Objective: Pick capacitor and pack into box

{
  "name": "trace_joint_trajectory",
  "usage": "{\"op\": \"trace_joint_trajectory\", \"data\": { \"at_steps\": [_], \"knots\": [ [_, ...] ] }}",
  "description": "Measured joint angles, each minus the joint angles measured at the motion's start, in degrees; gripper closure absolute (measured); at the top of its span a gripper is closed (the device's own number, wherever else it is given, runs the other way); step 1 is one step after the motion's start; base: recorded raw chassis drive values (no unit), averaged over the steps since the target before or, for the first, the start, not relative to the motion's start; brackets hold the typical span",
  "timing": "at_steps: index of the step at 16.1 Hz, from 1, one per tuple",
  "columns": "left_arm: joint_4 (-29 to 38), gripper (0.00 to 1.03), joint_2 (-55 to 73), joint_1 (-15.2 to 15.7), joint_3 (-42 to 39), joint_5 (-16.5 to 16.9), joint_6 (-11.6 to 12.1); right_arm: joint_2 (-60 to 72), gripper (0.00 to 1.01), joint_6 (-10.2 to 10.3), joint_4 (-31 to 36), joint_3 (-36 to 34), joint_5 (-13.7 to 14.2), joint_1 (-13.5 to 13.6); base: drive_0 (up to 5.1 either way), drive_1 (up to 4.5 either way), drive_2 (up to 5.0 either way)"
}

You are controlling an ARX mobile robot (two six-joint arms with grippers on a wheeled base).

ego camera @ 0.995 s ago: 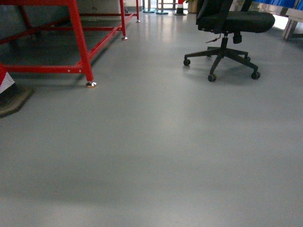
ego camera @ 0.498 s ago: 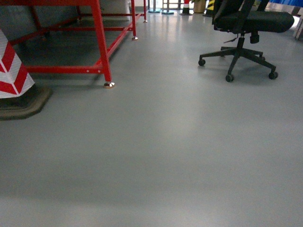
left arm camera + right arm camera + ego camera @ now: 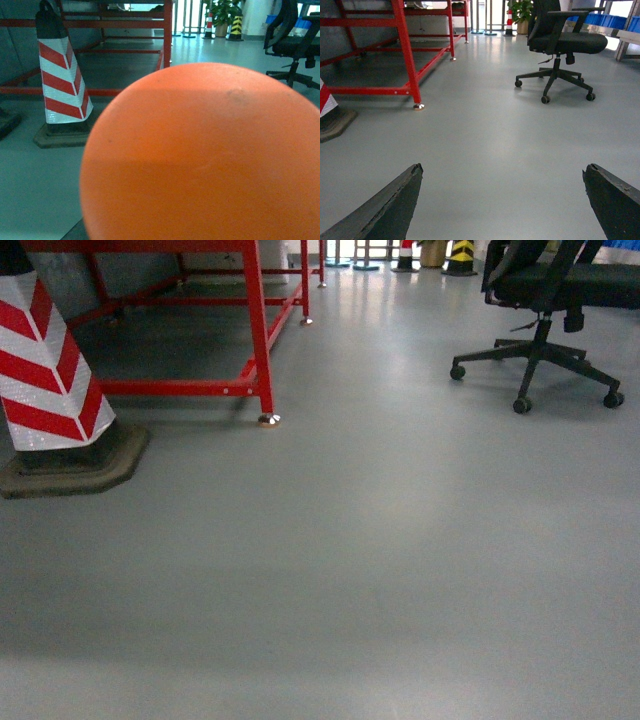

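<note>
Neither the box nor anything I can recognise as a capacitor shows in any view. A smooth orange rounded thing (image 3: 200, 155) fills most of the left wrist view, very close to the camera. It hides the left gripper's jaws, so their state cannot be read. In the right wrist view my right gripper (image 3: 502, 171) is open. Its two dark fingertips (image 3: 412, 180) stand wide apart over bare grey floor with nothing between them. Neither arm shows in the head view.
A red-and-white striped cone (image 3: 55, 370) on a dark base stands at the left. Behind it is a red metal frame (image 3: 255, 330) with a foot on the floor. A black office chair (image 3: 545, 300) on castors is at the far right. Blue bins (image 3: 615, 20) sit beyond it.
In the head view the whole scene has slid to the right. The striped cone has come into view at the left, and the chair has moved toward the right edge.
</note>
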Motion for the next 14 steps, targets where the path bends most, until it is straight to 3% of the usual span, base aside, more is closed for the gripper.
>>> {"op": "trace_joint_trajectory", "data": {
  "at_steps": [14],
  "knots": [
    [-0.15,0.59,0.0,0.0,0.0,-0.17,0.0,0.0,0.03,0.0,0.44,0.0,0.0,0.0,-5.1,2.3,2.3]
  ]
}}
